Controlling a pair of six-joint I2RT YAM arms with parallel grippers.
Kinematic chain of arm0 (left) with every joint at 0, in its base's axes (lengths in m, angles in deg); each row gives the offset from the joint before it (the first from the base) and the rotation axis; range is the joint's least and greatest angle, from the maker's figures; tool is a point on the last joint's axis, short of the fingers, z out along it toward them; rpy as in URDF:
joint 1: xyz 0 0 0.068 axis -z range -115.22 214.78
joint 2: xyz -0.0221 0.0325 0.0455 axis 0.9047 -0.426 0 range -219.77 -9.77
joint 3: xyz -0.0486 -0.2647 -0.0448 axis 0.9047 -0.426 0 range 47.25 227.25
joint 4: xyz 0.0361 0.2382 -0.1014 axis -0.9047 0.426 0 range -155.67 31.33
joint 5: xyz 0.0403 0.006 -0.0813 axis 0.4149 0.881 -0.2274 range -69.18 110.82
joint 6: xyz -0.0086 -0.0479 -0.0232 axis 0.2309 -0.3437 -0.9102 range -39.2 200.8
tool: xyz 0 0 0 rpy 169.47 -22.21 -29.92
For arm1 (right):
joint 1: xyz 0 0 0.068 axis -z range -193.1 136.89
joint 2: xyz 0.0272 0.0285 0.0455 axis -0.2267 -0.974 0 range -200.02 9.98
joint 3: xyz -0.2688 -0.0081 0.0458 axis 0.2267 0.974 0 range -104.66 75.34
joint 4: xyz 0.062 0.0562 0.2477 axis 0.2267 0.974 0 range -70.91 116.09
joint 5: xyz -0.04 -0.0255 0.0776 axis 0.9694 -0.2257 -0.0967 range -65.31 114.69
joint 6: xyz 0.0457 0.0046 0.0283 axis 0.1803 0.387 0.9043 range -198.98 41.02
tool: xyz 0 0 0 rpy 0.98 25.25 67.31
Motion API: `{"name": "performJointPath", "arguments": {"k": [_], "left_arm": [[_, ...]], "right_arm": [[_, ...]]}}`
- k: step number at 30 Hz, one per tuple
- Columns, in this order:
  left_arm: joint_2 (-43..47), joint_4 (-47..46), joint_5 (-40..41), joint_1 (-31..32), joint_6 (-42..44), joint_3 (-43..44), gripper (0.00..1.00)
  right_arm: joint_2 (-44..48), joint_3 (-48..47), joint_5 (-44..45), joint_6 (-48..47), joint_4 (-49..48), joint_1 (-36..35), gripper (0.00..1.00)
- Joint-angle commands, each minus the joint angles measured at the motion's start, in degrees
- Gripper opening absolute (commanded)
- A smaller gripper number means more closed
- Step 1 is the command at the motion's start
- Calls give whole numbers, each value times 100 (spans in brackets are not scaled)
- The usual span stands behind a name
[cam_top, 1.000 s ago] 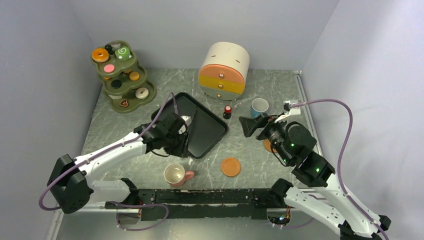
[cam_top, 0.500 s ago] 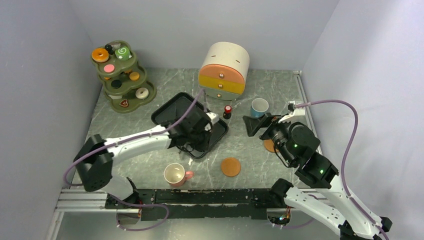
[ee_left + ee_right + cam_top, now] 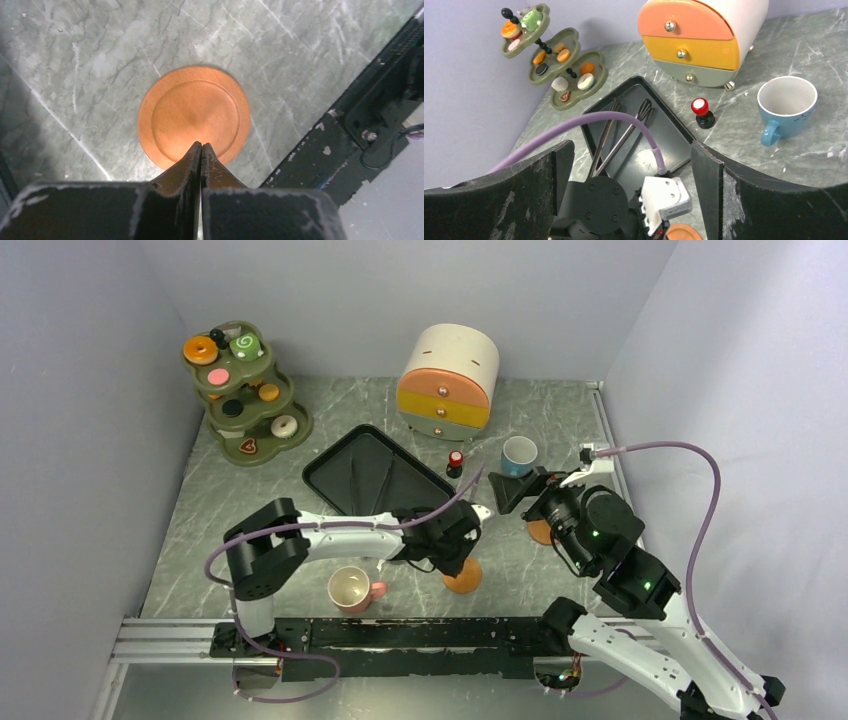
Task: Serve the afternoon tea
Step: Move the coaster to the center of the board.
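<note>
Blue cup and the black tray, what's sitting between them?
A small red-topped black peg stands between the blue cup and black tray, clearest in the right wrist view.

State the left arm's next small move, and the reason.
Probably open the left claw a little. It is shut and empty, its tips over the rim of the round orange wooden saucer, and shut fingers cannot take that rim.
</note>
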State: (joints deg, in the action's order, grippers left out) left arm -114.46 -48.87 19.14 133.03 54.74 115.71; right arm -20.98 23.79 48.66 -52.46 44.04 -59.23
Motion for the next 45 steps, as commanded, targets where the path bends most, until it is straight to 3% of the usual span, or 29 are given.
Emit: {"name": "performJointPath", "arguments": {"k": [1, 18, 45], "left_arm": [[-269, -159, 158, 16, 109, 205, 5], [-277, 1060, 1307, 75, -249, -226, 5], [268, 2518, 2001, -214, -1470, -1040, 5]], "right_arm": [[126, -156, 151, -46, 77, 27, 90], [200, 10, 170, -71, -45, 26, 90], [204, 83, 149, -82, -96, 25, 90]]}}
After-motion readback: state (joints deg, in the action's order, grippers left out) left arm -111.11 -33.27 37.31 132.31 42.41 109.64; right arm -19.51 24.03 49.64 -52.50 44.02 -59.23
